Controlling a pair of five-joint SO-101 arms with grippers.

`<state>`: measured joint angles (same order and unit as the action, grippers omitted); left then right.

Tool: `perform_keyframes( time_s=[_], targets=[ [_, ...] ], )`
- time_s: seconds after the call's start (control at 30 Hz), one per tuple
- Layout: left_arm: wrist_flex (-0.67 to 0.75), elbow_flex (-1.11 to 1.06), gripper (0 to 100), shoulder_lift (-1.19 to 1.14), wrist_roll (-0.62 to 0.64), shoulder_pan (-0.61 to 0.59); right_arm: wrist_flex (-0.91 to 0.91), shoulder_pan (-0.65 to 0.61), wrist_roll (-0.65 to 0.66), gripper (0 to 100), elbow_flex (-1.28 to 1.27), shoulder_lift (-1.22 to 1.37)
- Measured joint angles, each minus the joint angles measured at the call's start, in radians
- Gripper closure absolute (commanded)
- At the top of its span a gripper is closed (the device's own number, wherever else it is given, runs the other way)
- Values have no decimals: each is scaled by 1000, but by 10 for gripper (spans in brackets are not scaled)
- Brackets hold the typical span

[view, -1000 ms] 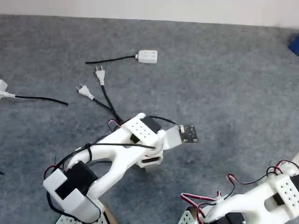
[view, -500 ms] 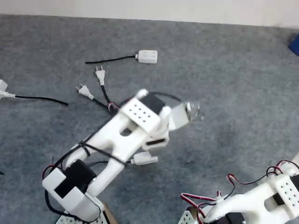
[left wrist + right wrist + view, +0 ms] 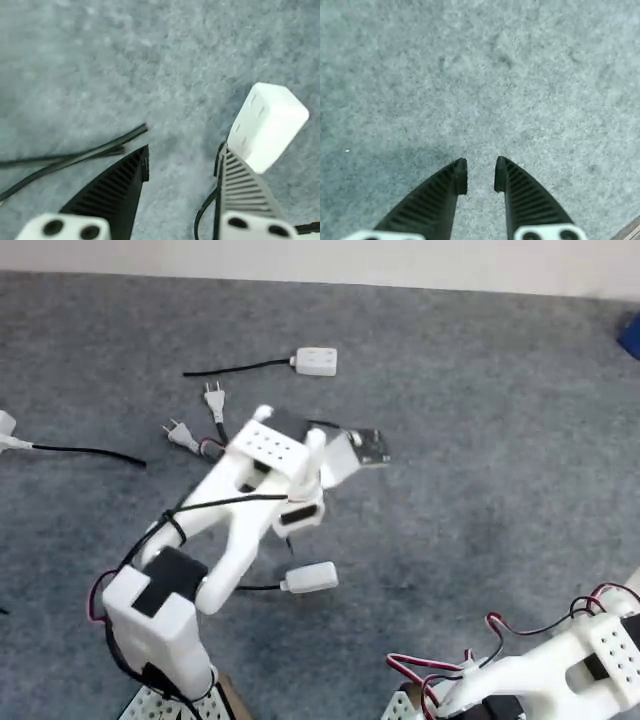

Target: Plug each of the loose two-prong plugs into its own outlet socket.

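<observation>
Left arm swung toward plugs, socket uncovered, left jaws released, right jaws barely parted

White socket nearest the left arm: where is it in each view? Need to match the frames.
High view: the white socket lies on the grey mat just below the left arm, its cord running left.
Left wrist view: the same socket, most likely, is just past one fingertip of the left gripper.
Right wrist view: not in it.
Shared landmark: the paired black plug cables, in the high and left wrist views.

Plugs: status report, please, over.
Left end effector open, empty, beside a socket. Right end effector empty. Far plug and near plug lie loose, unplugged.
</observation>
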<state>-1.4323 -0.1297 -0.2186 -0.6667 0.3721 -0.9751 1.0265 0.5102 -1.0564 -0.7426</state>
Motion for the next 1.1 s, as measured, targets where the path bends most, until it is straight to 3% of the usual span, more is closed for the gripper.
perform_keyframes(
  time_s=[0.27,0.9,1.1],
  targets=[
    [-2,-64,870,-5,-15,164,0,0,0,893,0,0],
    [-97,-265,867,219,110,331,0,-14,0,893,0,0],
    [-95,-273,774,241,103,333,0,-18,0,893,0,0]
  ],
)
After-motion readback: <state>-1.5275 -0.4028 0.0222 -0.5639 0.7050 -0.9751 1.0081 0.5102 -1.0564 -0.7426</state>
